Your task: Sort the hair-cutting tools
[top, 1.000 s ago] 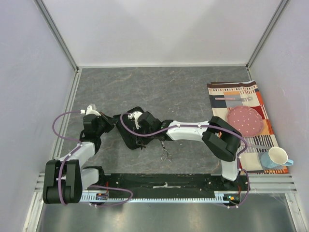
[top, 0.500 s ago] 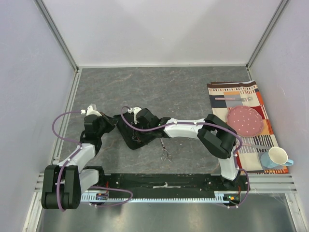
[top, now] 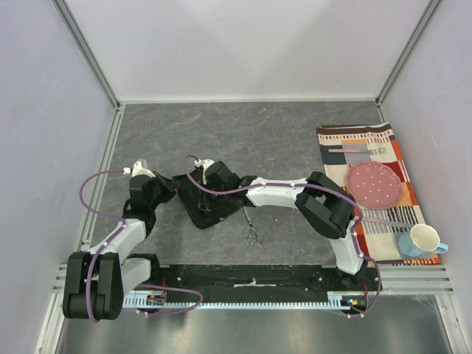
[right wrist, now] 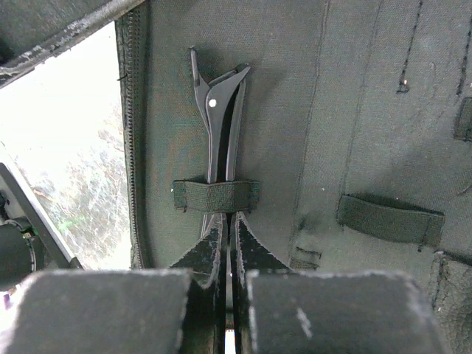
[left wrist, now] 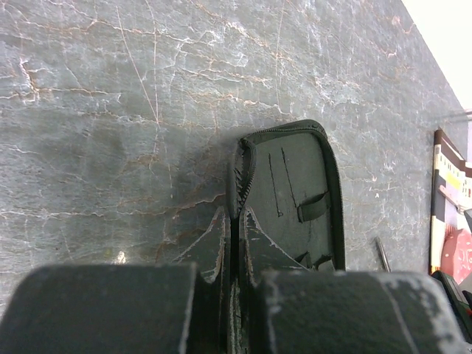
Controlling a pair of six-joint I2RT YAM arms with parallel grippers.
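Grey surface [top: 295, 147] holds the open pouch [left wrist: 295, 184]; left end effector [left wrist: 234, 225] pinches its rim, right end effector [right wrist: 227, 228] pinches a black clip [right wrist: 221, 122], which could snag in its loop [right wrist: 215, 196]

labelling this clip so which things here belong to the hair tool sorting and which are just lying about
In the job: scissors, black clip, pouch, left claw shut on the pouch edge, right claw shut on the black clip.
Lying about: placemat, fork, plate, knife, cup.

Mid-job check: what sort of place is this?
Likely a lab test cell: plain white walls on an aluminium frame, a grey stone-look tabletop, a staged placemat with plate and cup.
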